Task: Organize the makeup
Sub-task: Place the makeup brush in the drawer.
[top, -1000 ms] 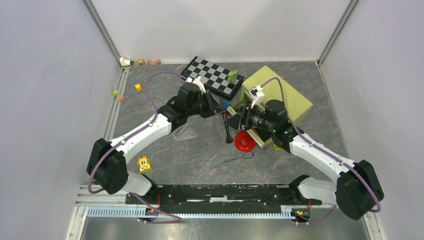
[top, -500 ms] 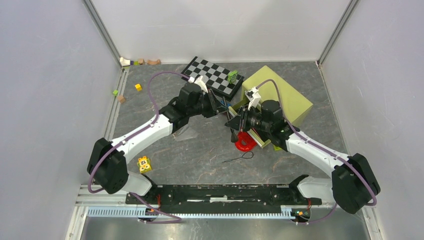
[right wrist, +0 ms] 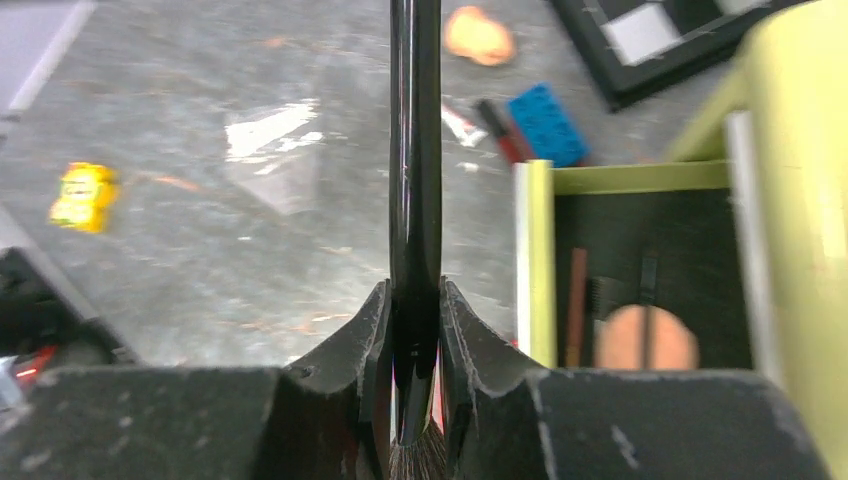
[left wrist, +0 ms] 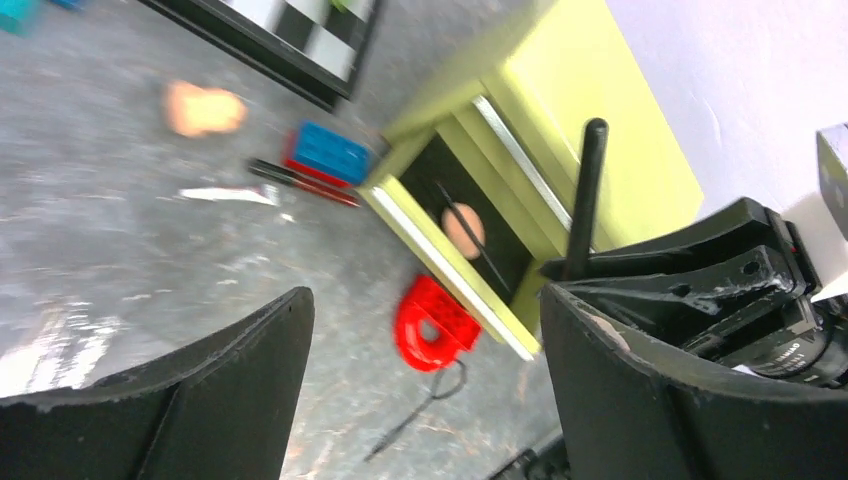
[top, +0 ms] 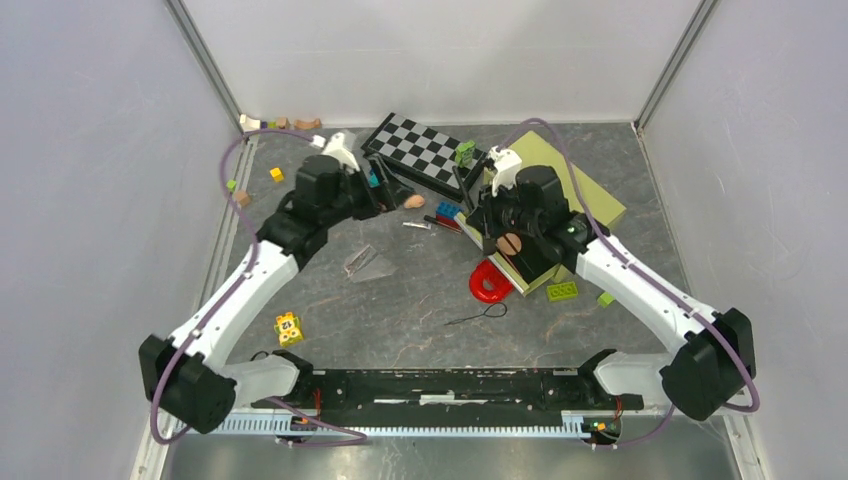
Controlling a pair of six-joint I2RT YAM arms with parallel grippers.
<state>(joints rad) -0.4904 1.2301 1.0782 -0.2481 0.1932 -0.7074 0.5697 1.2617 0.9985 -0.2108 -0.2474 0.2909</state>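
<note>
- Your right gripper is clamped tight on the brush. The brush has a slim, glossy black handle, and a tuft of dark bristles pokes out below the fingers.
- You're holding the brush off the table, just left of the open tray of the green organizer box.
- Your left gripper is released, its fingers spread wide with nothing between them. It hovers over the table to the left of the box, near the right gripper.
- The right wrist view looks into the tray's black-lined compartment. A round peach puff lies there with a thin dark stick across it, and a brown pencil sits to its left.
- The left wrist view gives you what the right one can't: the brush handle from the side, rising tilted out of the right gripper to a rounded tip.
- That view also catches a dark pencil with some red on it. It lies flat on the table just on the near side of a blue brick.
- A red horseshoe piece sits just beside the box's near-left corner.
- A peach blob lies on the table close to your left gripper. It's too blurred in both wrist views to name.
- Only the top view shows both arms at once, with the checkerboard at the far side. It also shows a green brick by the near edge of the box.
</note>
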